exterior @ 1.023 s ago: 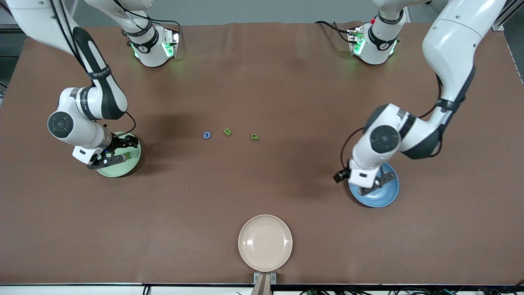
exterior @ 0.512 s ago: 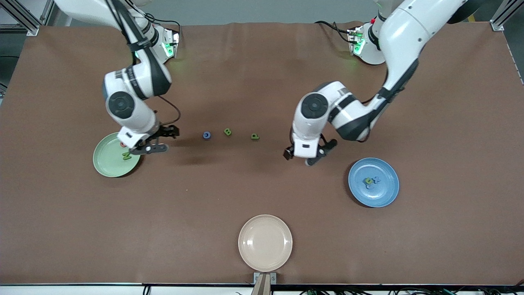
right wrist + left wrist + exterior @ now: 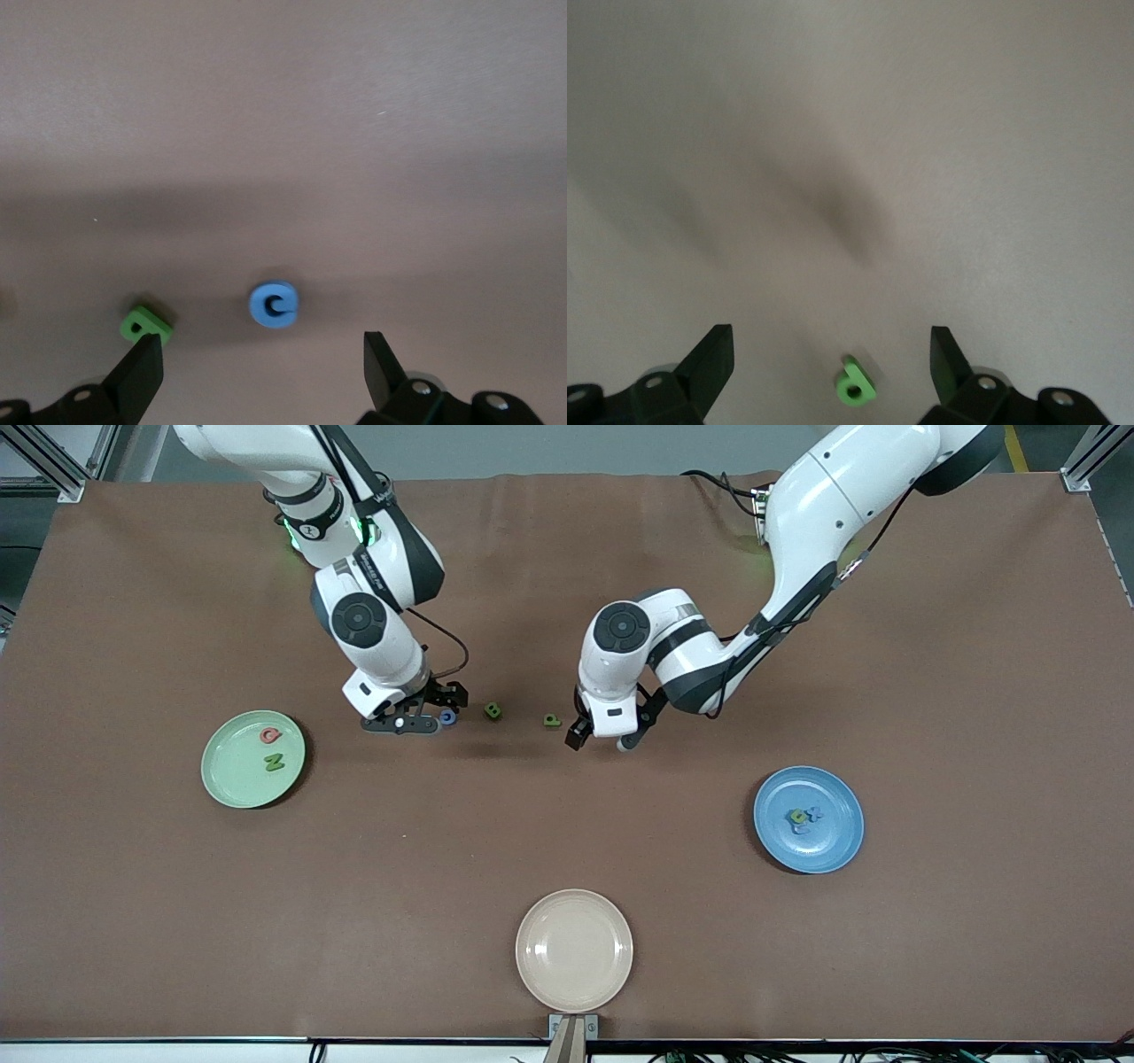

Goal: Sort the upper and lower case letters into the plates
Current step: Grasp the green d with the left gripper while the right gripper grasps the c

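Three letters lie in a row mid-table: a blue c (image 3: 448, 716), a green B (image 3: 493, 710) and a green p (image 3: 552, 720). My right gripper (image 3: 416, 714) hangs open just beside the blue c (image 3: 274, 305), which lies ahead of its fingers (image 3: 142, 372), with the green B (image 3: 146, 324) at one fingertip. My left gripper (image 3: 609, 732) is open too, low over the green p (image 3: 853, 383), which sits between its fingers (image 3: 713, 354). The pale green plate (image 3: 232, 775) holds a pink-red letter (image 3: 270, 735) and a green N (image 3: 275, 761). The blue plate (image 3: 833, 846) holds three small letters (image 3: 800, 816).
A cream plate (image 3: 574, 950) sits near the table's front edge, nearer the camera than the letter row. Both arms reach down toward the middle, the two wrists a short span apart on either side of the green B.
Both arms swung away from their plates to the letter row in the middle. The letters left in the green and blue plates now show. Both grippers stayed open.
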